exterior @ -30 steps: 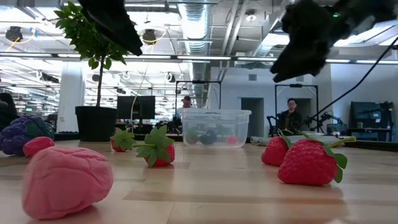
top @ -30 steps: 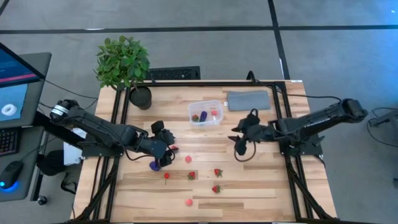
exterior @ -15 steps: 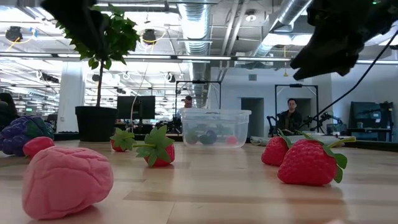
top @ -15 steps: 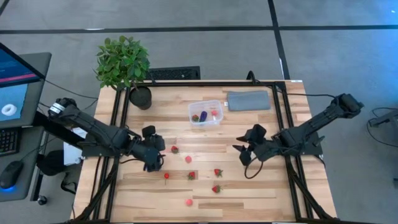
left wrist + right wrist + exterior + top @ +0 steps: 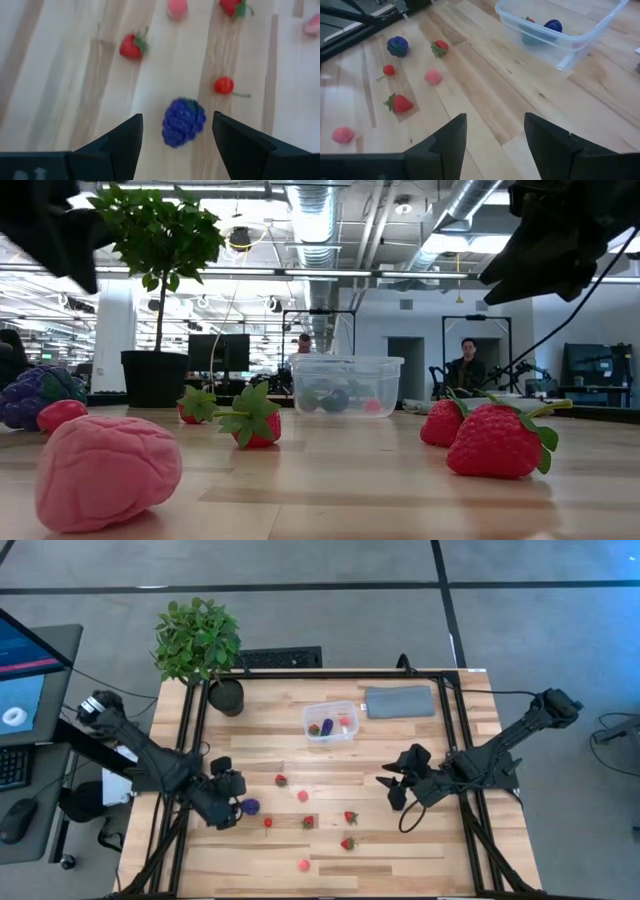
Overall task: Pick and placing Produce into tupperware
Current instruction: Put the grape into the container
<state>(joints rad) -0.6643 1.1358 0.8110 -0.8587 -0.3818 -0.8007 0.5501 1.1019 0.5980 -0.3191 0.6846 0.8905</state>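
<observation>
The clear tupperware (image 5: pixel 331 721) stands at the table's far middle with a purple piece and red pieces inside. Loose produce lies on the wood: a purple grape bunch (image 5: pixel 183 122), a cherry (image 5: pixel 223 85), strawberries (image 5: pixel 350 817) and pink pieces (image 5: pixel 303 864). My left gripper (image 5: pixel 233 808) hangs open above the table just left of the grape bunch (image 5: pixel 250 807), pointing at it; in the left wrist view the bunch shows between the fingers, clear of both. My right gripper (image 5: pixel 391 789) is open and empty, above the table right of the produce.
A potted plant (image 5: pixel 198 640) stands at the far left corner and a grey pad (image 5: pixel 400 700) at the far right. Black frame rails (image 5: pixel 196 740) run along both sides of the table. Bare wood lies between the tupperware and the produce.
My left gripper has drawn back toward the table's left and near edges and sunk a little, tipping further down; the grape bunch has stayed on the table. My right gripper has swung toward the near edge and then held still. Neither has opened or shut.
</observation>
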